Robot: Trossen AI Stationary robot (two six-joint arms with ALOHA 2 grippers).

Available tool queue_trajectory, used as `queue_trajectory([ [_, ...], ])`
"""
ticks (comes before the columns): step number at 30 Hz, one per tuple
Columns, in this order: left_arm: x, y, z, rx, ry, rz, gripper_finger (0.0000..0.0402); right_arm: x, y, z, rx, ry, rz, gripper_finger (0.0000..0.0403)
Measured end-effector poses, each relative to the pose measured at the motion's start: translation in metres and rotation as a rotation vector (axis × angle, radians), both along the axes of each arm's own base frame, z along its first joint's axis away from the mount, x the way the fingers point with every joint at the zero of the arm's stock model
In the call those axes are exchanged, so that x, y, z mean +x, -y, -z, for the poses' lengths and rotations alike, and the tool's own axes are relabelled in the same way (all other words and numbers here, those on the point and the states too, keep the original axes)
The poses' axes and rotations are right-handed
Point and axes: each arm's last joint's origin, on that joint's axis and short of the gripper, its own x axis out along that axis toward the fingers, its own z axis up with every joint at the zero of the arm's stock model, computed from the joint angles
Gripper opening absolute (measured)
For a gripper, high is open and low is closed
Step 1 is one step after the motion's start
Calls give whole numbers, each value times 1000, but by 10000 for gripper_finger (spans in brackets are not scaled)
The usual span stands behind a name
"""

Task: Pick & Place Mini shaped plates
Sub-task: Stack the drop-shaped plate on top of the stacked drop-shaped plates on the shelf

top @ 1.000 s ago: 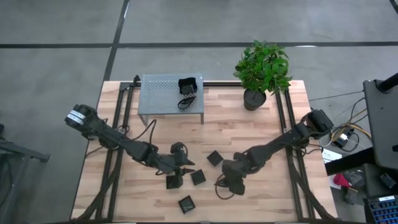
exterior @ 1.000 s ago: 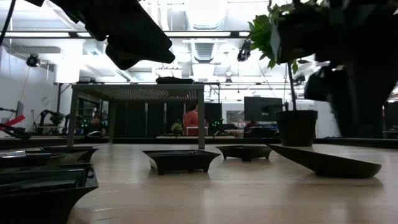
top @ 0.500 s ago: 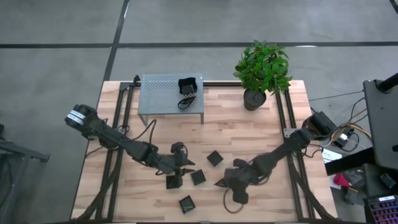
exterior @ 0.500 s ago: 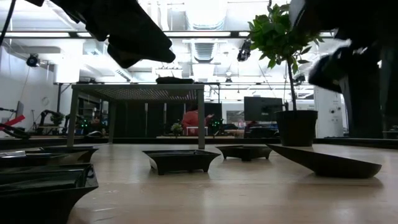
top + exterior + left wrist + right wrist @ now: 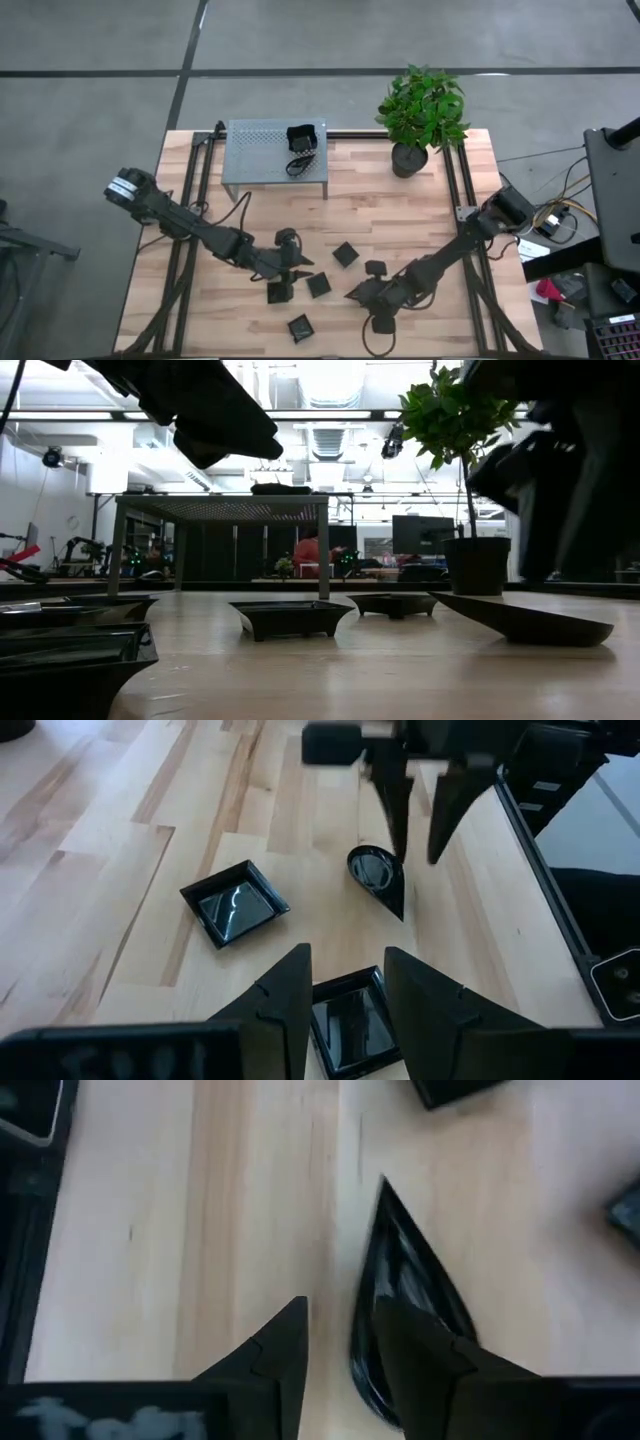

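On your left, the left gripper (image 5: pixel 283 277) hovers well up over the pale wooden table (image 5: pixel 400 215), fingers parted and empty, above a small black glossy square plate (image 5: pixel 349 1024). Just beside it lie more tiny dark square plates (image 5: pixel 319 285), one (image 5: pixel 300 327) nearer the table's front edge and another (image 5: pixel 345 254) toward the middle. Right of those, the right gripper (image 5: pixel 368 297) sits at a small black teardrop-shaped plate (image 5: pixel 405 1295); its fingers are still above the plate, not yet clamped, so nothing is lifted.

You appear early in the task: every plate you can see rests on the table, none carried. At the back stand a grey perforated metal stand (image 5: pixel 272 156) and a green potted plant (image 5: pixel 422 112).

The wrist views show each gripper's fingers and the plate shapes; the overhead view shows plates as small dark squares. The low view shows the plates' shallow profiles and parts of both grippers.
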Motion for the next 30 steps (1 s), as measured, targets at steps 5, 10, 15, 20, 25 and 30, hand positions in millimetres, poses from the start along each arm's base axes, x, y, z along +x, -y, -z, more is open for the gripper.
queue_trajectory([
  [5,0,0,0,0,2,1,120,6,-8,17,-2,-14,2,109],
  [10,0,0,0,0,0,0,120,9,-11,21,0,-17,7,99],
  [15,0,0,0,-1,1,0,120,8,-11,21,-6,-24,1,83],
  [20,0,0,-1,-3,6,0,120,5,-12,21,-33,-41,-25,67],
  [25,0,0,-1,-5,7,-1,120,3,-10,23,-54,-70,-24,53],
  [30,1,0,-1,-7,13,-1,120,2,-9,23,-70,-76,-40,22],
])
